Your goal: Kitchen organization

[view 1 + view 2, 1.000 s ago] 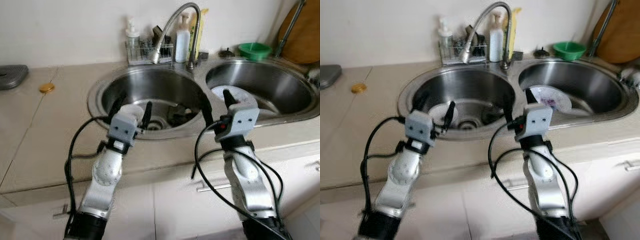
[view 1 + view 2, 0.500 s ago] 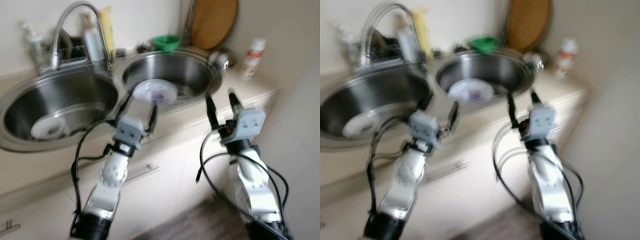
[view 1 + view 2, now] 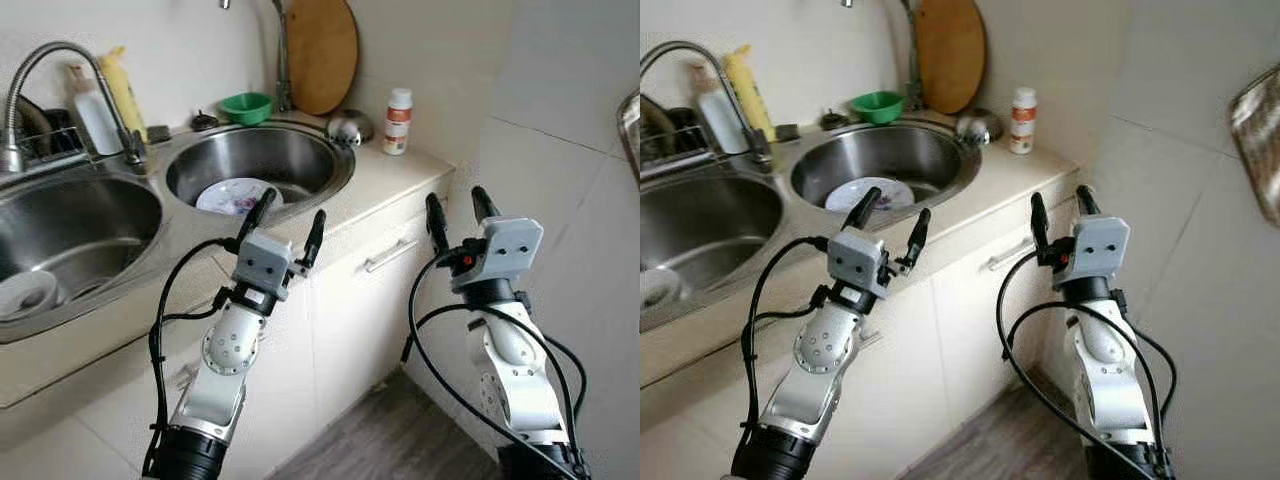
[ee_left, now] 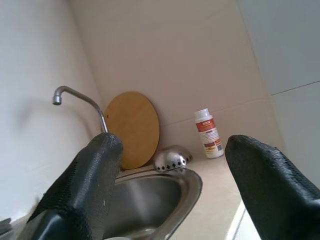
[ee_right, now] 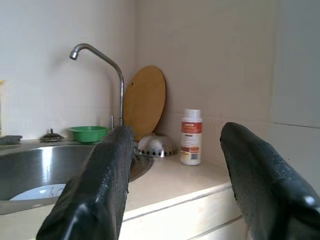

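My view has swung right since a second ago: the round steel right-hand sink basin (image 3: 255, 165) now sits upper centre, a white patterned plate (image 3: 236, 195) lying inside. My left gripper (image 3: 287, 220) and right gripper (image 3: 455, 211) hover wide open, empty. My right wrist view shows a red-labelled white bottle (image 5: 190, 136), print unreadable, beside a round wooden board (image 5: 145, 102).

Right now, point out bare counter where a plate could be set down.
Free: the counter corner between the right sink and the white bottle, reaching the front edge. Crowded: behind the sinks, with the green bowl, cutting board, metal strainer and soap bottles.
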Controlling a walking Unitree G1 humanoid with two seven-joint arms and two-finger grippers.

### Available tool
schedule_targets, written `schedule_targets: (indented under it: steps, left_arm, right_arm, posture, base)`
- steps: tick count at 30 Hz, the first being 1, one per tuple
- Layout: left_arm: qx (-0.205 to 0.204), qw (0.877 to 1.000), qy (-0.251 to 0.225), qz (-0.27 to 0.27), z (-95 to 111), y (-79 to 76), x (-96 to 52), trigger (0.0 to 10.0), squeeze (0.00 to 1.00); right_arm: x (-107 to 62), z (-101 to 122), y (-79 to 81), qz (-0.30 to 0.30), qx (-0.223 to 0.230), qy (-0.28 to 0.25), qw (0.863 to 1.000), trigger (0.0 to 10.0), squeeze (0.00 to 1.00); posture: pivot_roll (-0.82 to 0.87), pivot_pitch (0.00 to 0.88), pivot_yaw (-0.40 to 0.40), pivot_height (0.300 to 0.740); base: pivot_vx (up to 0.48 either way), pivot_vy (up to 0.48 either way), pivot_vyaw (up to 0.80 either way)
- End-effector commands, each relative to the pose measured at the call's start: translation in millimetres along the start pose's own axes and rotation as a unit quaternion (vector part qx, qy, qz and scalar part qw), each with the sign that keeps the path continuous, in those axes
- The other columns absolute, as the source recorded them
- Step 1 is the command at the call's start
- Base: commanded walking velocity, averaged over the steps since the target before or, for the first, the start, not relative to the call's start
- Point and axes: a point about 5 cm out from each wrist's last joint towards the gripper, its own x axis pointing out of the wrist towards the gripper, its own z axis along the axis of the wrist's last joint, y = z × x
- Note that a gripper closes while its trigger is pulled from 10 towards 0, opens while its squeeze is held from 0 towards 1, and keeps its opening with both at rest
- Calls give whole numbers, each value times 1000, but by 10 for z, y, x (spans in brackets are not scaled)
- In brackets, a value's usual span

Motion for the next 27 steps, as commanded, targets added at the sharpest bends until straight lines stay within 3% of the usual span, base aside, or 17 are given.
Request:
schedule_targets:
  steps: [1, 6, 27]
  left_arm:
    - [6, 1000, -1, -3, 2, 0, 6, 10000, 0]
    - [11, 1000, 5, -11, -18, -29, -5, 10000, 0]
    - [13, 1000, 12, -14, -41, -35, -13, 10000, 0]
  right_arm:
    - [13, 31, 11, 4, -6, -5, 1000, 10000, 0]
    - [6, 18, 7, 2, -8, -2, 1000, 10000, 0]
    - [24, -31, -29, -14, -22, 13, 1000, 10000, 0]
  posture:
    - [35, 0, 30, 740]
    - [35, 0, 29, 740]
    - [33, 0, 31, 740]
  base:
    - [0, 0, -800]
    - [0, 0, -800]
    - [0, -477, -800]
